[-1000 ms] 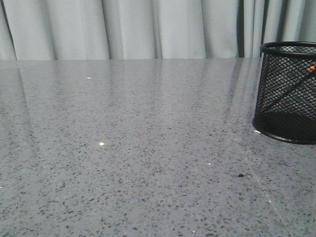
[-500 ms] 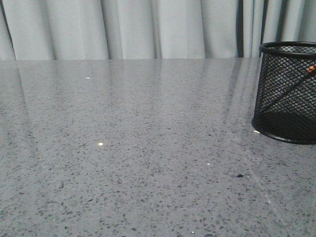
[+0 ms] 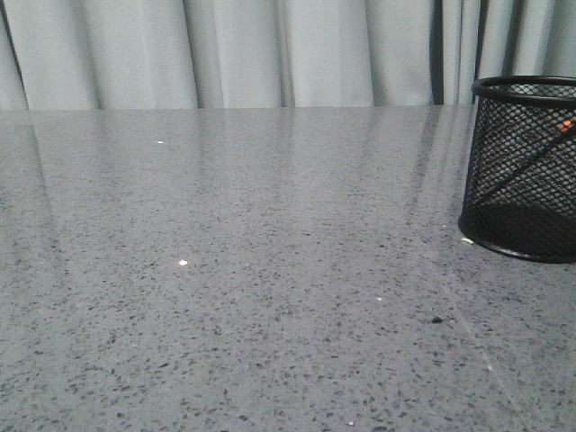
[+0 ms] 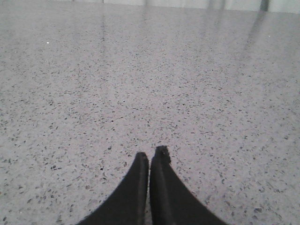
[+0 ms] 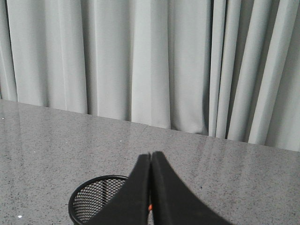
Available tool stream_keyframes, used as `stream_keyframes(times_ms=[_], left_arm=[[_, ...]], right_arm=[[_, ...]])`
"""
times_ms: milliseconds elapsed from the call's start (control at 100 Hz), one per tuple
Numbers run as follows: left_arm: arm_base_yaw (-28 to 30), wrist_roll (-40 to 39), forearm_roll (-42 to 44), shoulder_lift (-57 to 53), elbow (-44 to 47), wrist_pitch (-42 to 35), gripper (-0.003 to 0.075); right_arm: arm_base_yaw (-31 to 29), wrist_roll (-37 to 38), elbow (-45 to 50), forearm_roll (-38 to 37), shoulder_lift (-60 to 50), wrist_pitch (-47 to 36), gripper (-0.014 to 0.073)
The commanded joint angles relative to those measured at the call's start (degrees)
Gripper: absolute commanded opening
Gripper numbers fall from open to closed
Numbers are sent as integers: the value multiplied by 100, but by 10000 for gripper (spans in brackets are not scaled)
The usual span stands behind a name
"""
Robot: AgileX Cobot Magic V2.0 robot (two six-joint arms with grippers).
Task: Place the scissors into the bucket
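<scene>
- Nothing has visibly moved since the earlier frames; the grey bench looks the same.
- Left gripper: fingers clenched on nothing, parked low over the bench.
- Bucket stands far right; the scissors seemingly already lean inside, orange showing through the mesh.
- Right gripper: fingers clenched, empty, above the bucket, probably after letting go.

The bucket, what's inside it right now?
Inside the bucket, the scissors lean diagonally, an orange bit showing through the mesh near the rim. The handles are cut off at the picture's edge; the blade tips blur into the dark base.
</scene>
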Motion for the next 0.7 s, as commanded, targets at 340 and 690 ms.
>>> stream_keyframes(times_ms=[340,690], left_arm=[[15,-20,-98,-159,232,-242,-20],[15,-20,-98,-148,232,-252,-20]], right_arm=[[-1063,2457,1839,-1866,-556,-914,-46],[-1194,2457,2171,-1741,-1189,775,-46]])
